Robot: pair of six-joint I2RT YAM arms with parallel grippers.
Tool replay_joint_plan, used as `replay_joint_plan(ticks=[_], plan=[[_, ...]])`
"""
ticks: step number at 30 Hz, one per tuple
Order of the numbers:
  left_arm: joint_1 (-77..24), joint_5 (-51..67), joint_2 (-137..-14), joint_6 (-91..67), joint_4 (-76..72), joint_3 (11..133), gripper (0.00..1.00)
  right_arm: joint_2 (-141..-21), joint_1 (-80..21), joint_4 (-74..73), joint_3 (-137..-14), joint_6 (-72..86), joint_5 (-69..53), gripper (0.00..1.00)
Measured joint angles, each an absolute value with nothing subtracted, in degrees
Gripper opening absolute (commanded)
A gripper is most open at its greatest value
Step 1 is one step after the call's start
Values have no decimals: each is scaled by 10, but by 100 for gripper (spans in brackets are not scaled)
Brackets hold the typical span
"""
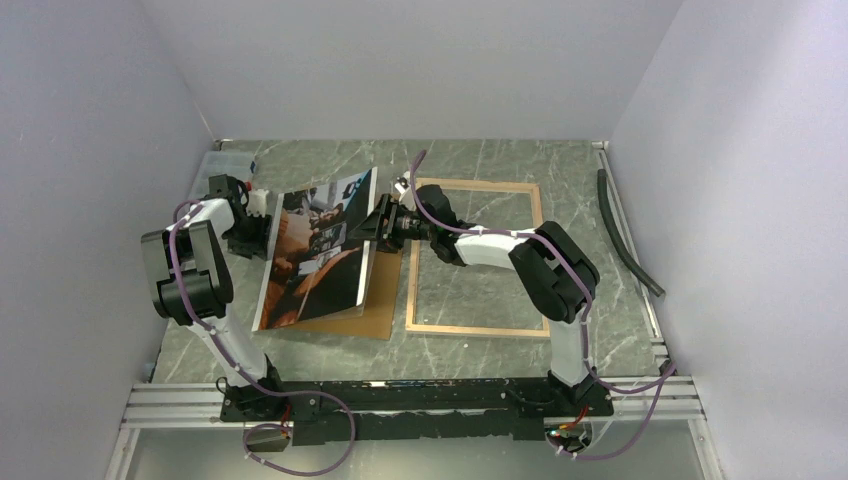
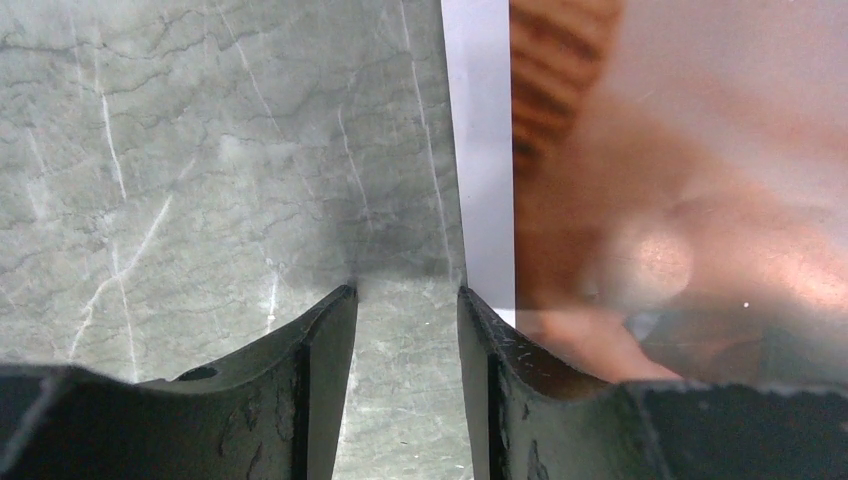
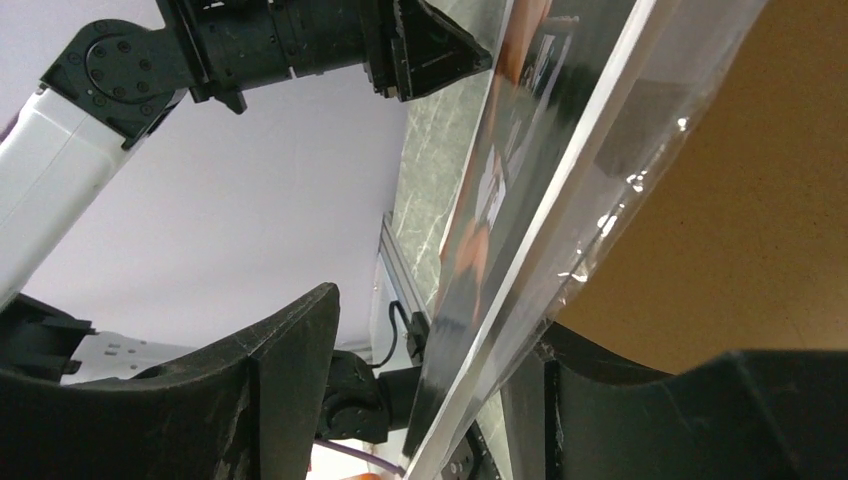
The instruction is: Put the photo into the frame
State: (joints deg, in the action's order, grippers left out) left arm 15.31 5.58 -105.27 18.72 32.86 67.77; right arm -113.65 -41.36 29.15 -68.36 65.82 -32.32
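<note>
Photo (image 1: pixel 318 250), tilted over brown panel (image 1: pixel 378 305) by left edge of grey marbled bench (image 1: pixel 500 160), pale walls (image 1: pixel 400 60); right gripper (image 3: pixel 437 312) straddles its edge unclosed, left gripper (image 2: pixel 406 291) agape.

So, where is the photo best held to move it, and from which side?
Probably take the photo by its raised right long edge, coming from the frame side. It leans tilted above the brown board, so that thin edge is free on both faces; the right claw has it between its open jaws.
</note>
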Motion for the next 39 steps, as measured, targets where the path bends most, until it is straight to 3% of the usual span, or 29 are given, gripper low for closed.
replay_joint_plan(ticks=[4,10,17,23,29,39], plan=[[153,56,-1054,188,329,678,47,-1136,-410,303,-678,671,-331,56],[158,56,-1054,190,328,679,47,-1136,-403,313,-664,677,-335,28],[171,55,-1056,199,328,682,46,-1136,-384,300,-653,676,-336,25],[171,53,-1056,203,328,682,46,-1132,-377,298,-650,674,-336,6],[171,54,-1056,203,328,682,46,-1105,-370,264,-632,658,-335,5],[151,46,-1056,203,328,682,47,-969,-333,85,-632,547,-297,0]])
